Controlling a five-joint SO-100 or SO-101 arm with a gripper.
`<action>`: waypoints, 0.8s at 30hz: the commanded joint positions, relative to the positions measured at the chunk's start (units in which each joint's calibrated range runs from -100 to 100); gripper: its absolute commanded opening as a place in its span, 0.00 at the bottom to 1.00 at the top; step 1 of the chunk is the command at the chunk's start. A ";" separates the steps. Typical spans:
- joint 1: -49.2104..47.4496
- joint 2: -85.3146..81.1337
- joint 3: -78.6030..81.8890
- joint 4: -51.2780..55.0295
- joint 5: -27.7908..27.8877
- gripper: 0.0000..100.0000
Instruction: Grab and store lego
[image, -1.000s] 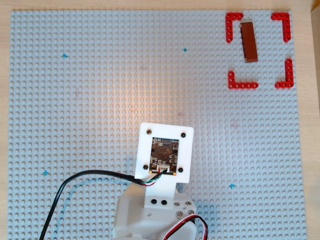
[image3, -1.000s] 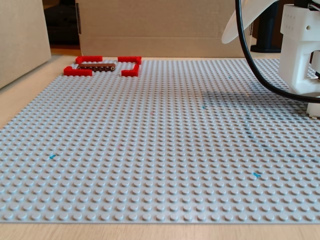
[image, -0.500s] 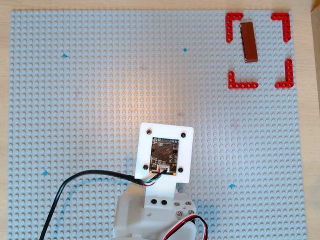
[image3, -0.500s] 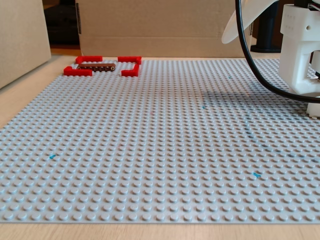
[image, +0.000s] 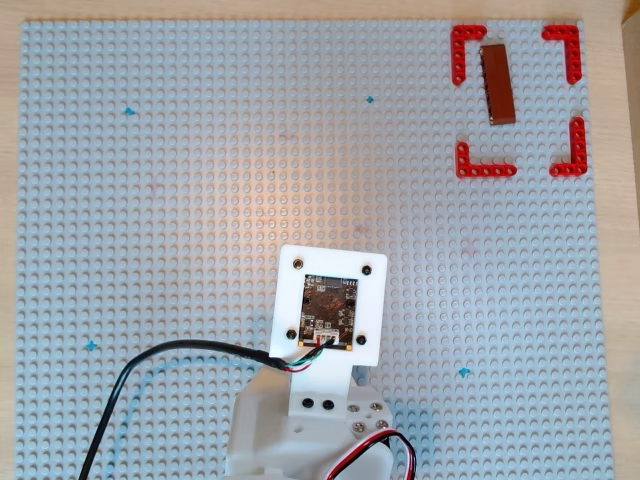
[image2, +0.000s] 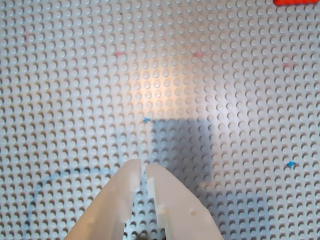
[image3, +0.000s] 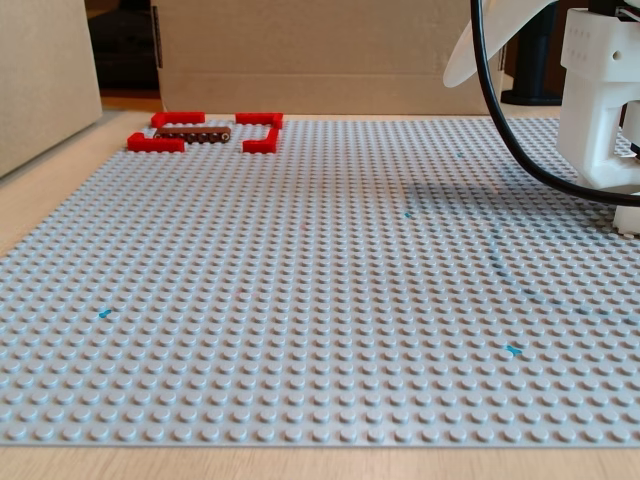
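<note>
Nothing moved; fingers (image2: 143, 170) nearly closed & empty, lego (image: 497, 84) inside red corner pieces (image: 485, 164).

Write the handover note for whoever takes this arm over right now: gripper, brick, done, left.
Gripper: fingertips nearly together, nothing between them, pointing at bare grey baseplate.
Lego: lying flat inside the square marked by four red corner pieces, near that square's left side in the overhead view, at the plate's top right corner. The arm is far from it, at the bottom centre.
Done: the brick appears stored in the marked square.
Left: apparently nothing to pick; no other loose brick is visible.
</note>
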 joint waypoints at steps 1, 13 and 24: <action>-0.17 -0.75 0.28 -0.25 -0.11 0.01; -0.17 -0.75 0.28 -0.25 -0.11 0.01; -0.17 -0.75 0.28 -0.25 -0.11 0.01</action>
